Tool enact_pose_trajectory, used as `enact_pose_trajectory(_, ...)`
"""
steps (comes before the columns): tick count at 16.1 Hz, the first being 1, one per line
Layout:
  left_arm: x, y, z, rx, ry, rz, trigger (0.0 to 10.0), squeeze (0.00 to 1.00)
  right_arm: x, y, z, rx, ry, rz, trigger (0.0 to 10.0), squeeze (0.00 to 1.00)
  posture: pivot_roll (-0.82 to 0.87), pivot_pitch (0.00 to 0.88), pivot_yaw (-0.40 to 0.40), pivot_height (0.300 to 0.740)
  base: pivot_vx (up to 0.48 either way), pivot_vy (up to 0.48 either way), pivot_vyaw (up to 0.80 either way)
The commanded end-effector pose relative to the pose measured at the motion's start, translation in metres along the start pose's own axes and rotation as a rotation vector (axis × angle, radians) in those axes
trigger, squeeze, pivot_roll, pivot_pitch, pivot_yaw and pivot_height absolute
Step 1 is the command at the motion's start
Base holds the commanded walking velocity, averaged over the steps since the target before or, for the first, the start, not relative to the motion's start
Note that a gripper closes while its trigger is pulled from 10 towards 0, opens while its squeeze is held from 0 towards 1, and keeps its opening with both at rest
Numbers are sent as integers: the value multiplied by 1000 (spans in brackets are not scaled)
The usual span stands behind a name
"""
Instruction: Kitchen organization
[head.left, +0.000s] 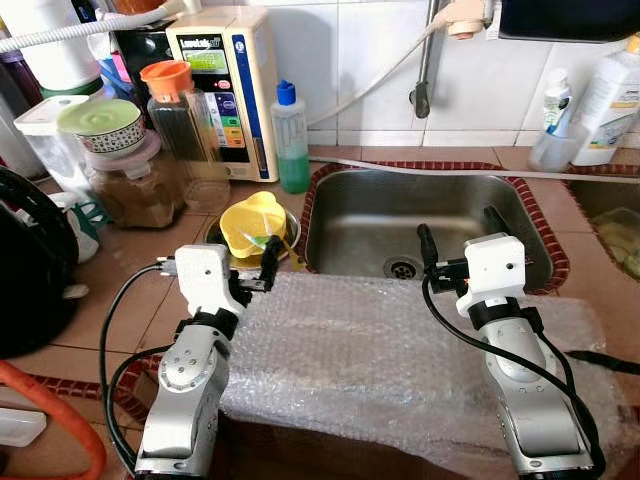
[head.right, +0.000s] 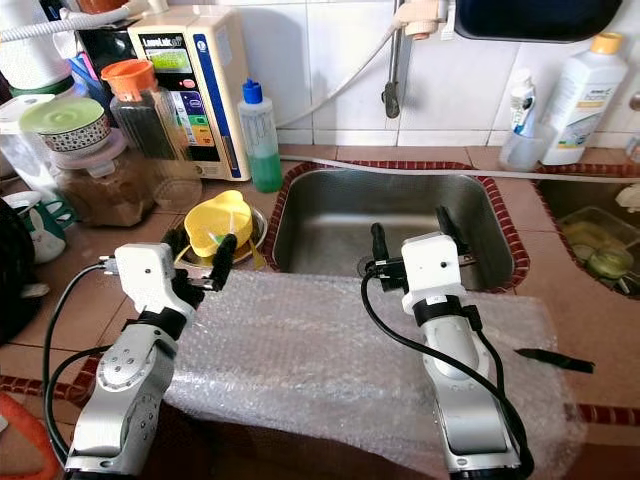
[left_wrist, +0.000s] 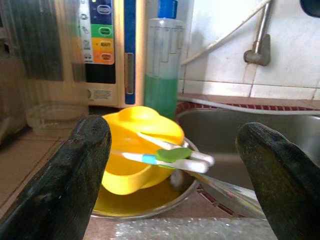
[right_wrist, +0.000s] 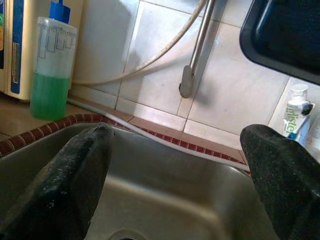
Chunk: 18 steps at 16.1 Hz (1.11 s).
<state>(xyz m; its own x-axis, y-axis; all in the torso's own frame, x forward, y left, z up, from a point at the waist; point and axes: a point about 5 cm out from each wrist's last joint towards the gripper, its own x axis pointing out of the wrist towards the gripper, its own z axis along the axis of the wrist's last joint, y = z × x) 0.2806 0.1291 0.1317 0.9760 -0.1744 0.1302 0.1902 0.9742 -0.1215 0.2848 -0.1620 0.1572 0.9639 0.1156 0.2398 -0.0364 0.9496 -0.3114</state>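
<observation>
over the sink (head.left: 520, 215) and counter, both claws (head.left: 252, 262) (head.left: 462, 232) wide apart, empty

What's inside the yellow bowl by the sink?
A white utensil with a green and blue grip lies across the yellow bowl, which sits in a metal dish. The bowl's bottom is hidden.

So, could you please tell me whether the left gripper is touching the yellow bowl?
Apart. In the left wrist view, the left gripper is open, and the yellow bowl sits beyond its fingers.
</observation>
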Motion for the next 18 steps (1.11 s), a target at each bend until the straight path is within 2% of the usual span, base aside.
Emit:
enact_pose_trajectory(1,1,1,3,11,-5,2,10000,0,1,-2,1,-4,-1,-5,10000,0,-252,21,89,740,0,0,-800)
enact_pose_trajectory(3,1,-1,3,10,-4,1,10000,0,1,-2,0,-7,0,-5,10000,0,-252,23,90,740,0,0,-800)
enact_pose_trajectory(5,0,-1,3,10,-1,3,10000,0,0,-1,0,-7,1,-3,10000,0,-253,24,90,740,0,0,0)
enact_pose_trajectory(10,2,4,5,-6,4,56,10000,0,0,0,0,-1,-1,1,10000,0,-246,26,89,740,0,0,-800)
enact_pose_trajectory(13,-1,4,3,27,13,50,10000,0,1,3,0,5,-5,19,10000,0,-239,28,87,740,0,0,0)
enact_pose_trajectory(18,2,5,3,21,11,63,10000,0,3,7,2,2,-16,29,10000,0,-241,27,89,740,0,0,0)
